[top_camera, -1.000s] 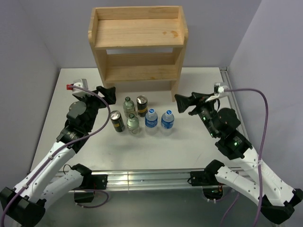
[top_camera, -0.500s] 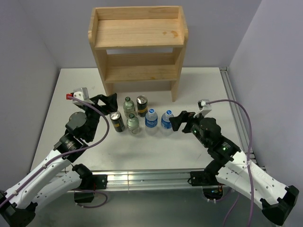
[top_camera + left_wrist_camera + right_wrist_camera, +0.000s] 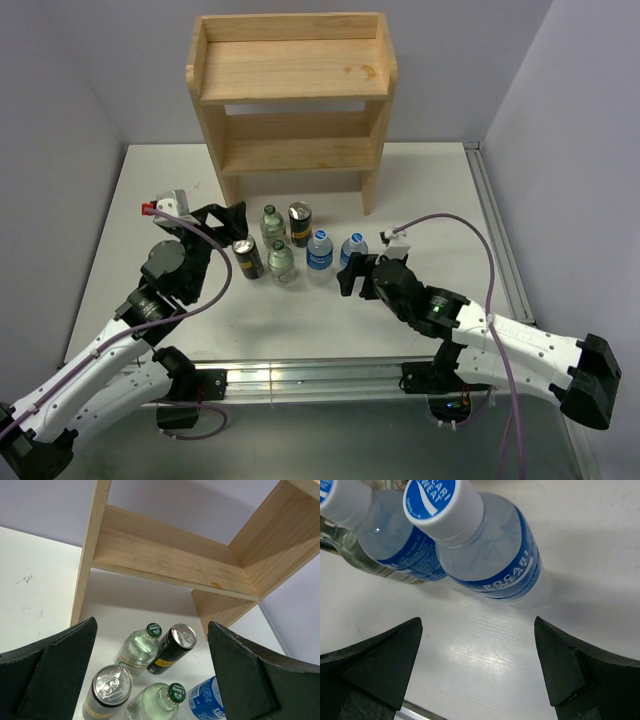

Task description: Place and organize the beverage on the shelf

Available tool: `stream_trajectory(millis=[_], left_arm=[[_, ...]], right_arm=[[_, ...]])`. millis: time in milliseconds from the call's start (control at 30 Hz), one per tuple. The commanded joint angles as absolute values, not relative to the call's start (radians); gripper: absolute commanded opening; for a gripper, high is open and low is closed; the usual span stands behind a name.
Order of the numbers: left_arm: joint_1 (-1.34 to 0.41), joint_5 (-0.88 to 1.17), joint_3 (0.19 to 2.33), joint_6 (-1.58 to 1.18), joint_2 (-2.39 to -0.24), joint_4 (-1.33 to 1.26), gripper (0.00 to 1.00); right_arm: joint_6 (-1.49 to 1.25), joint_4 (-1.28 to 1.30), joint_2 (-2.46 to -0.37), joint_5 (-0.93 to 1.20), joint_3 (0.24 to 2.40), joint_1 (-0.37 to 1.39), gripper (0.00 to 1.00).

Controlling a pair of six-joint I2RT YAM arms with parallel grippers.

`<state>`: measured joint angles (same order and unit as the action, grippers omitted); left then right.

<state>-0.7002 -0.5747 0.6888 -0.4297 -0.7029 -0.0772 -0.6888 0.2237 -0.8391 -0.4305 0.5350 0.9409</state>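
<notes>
Six drinks stand together on the white table (image 3: 440, 190) in front of the wooden shelf (image 3: 290, 90), whose tiers hold nothing. At the back are a glass bottle (image 3: 271, 222) and a can (image 3: 300, 222). In front are a can (image 3: 247, 257), a glass bottle (image 3: 282, 262) and two blue-labelled bottles (image 3: 319, 250) (image 3: 353, 250). My left gripper (image 3: 226, 215) is open and empty, just left of and above the cluster. My right gripper (image 3: 352, 272) is open and empty, low at the near side of the right blue bottle (image 3: 485, 545).
The left wrist view shows the shelf's lower tier (image 3: 165, 555) above the cans (image 3: 172, 650) (image 3: 106, 692) and glass bottles (image 3: 141, 647) (image 3: 160, 700). The table's metal front rail (image 3: 300, 375) runs along the near edge. Grey walls close in the back and sides.
My right arm has swung left and down from the table's right side to the right blue bottle. My left gripper shifted slightly toward the cluster. The drinks have not moved.
</notes>
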Motion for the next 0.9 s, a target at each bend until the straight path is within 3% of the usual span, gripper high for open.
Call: stream_trajectory(millis=[0, 300, 867], left_arm=[[-0.706, -0.588, 0.678, -0.416, -0.684, -0.095, 0.99], [-0.707, -0.584, 0.631, -0.413, -0.647, -0.132, 0.99], [-0.709, -0.620, 0.543, -0.400, -0.624, -0.202, 0.99]], right_arm=[[-0.733, 0.149, -0.894, -0.557, 0.528, 0.989, 1.00], [-0.721, 0.023, -1.015, -0.753, 0.480, 0.992, 1.00], [-0.601, -0.342, -1.282, -0.801, 0.423, 0.994, 1.00]])
